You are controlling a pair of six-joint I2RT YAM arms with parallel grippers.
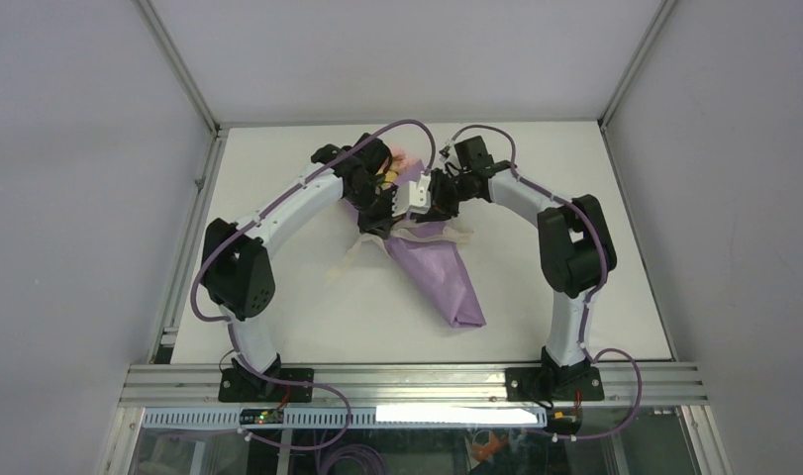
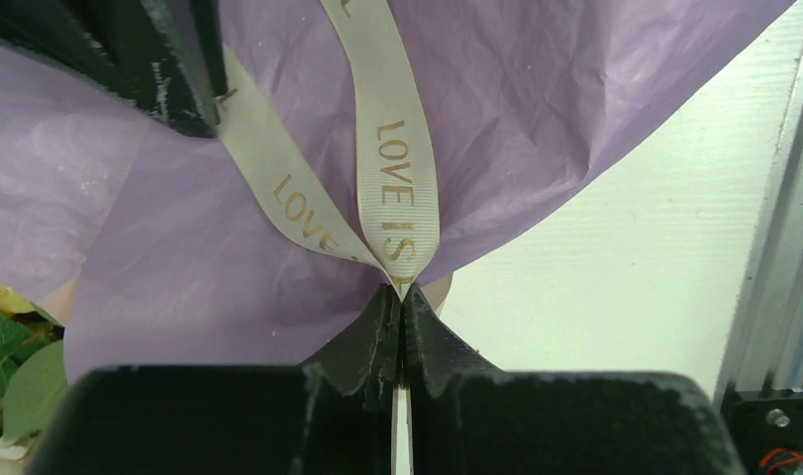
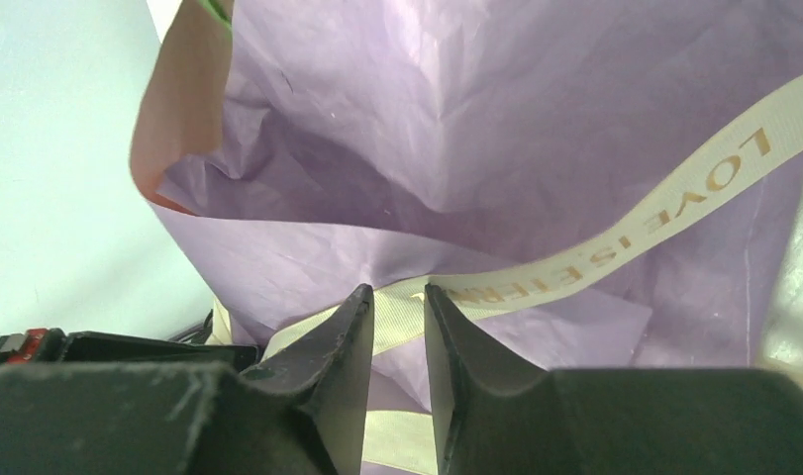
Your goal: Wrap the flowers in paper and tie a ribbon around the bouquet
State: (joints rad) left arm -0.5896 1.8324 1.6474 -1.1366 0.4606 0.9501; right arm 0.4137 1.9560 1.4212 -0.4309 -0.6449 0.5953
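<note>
**Pinching the ribbon on the wrapped bouquet**

Lying on the white table, the bouquet is a cone of lilac paper with its narrow end toward the arms and its wide end toward the far edge; the flowers show there as a spot of pink and yellow between the two wrists. In the left wrist view a few green leaves and a bit of yellow bloom sit at the lower left, beside the paper.

The ribbon is cream with gold lettering ("LOVE IS" can be read). It crosses the upper part of the cone; from above, loose ends trail onto the table on both sides of the cone, the longer one to the left.

The left gripper is pressed together on the ribbon, with no gap between its fingers; two strands rise from the pinch in a narrow V and lie flat against the paper.

The right gripper has its fingers part-way apart. The ribbon runs down from the upper right, crosses the gap between them and passes on behind the left-hand finger; whether the pads press on it cannot be told. The paper's pale pink inner face curls out at the upper left of that view.

Both grippers are close together over the upper part of the cone, near its wide end.
</note>
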